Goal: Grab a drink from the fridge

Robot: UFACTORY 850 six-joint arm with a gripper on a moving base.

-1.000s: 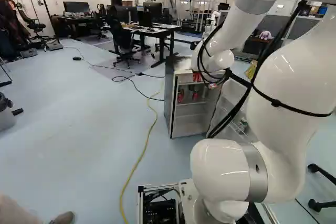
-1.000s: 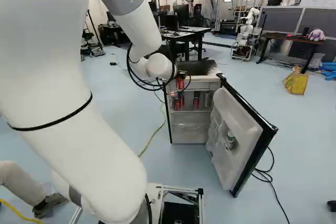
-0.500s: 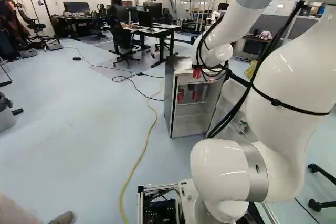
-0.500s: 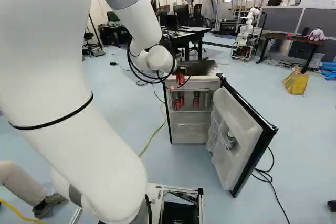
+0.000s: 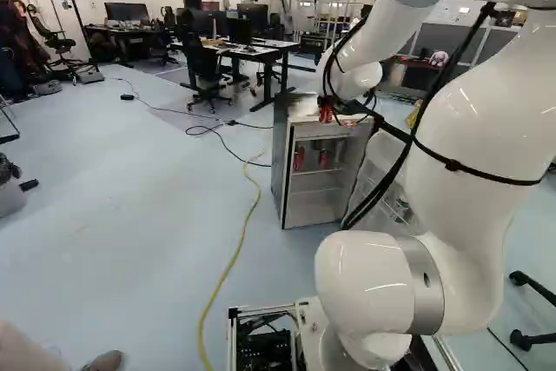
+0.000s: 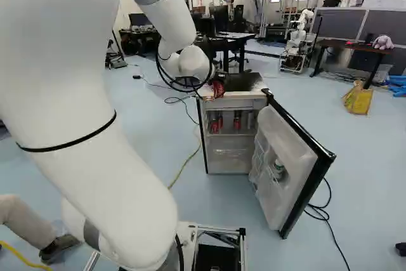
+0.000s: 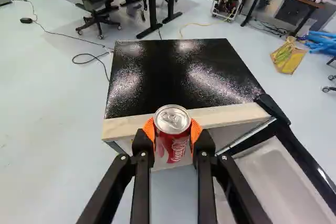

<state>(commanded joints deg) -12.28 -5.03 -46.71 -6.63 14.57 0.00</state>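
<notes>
At the left of the right base view, the white arm (image 6: 95,163) reaches forward over the front of the mini fridge (image 6: 231,103). Next along, the gripper (image 7: 172,129) is closed around a red soda can (image 7: 172,149), its orange pads (image 7: 149,129) bearing on opposite sides of the body; this placing presumably centres the load and leaves the lid uncovered. The can is outside the cabinet, by the front edge of its top; contact with that edge cannot be determined. More red cans (image 6: 237,120) stand upright on the upper shelf, apparently stored so for access from the front. Farthest right, the fridge door (image 6: 298,169) stands wide open, presumably to give the arm room, with a container (image 6: 278,168) held in its rack. Assessment: the drink is secured and the grab essentially complete; the next move should clear the cabinet edge, where a low path could knock the can.
</notes>
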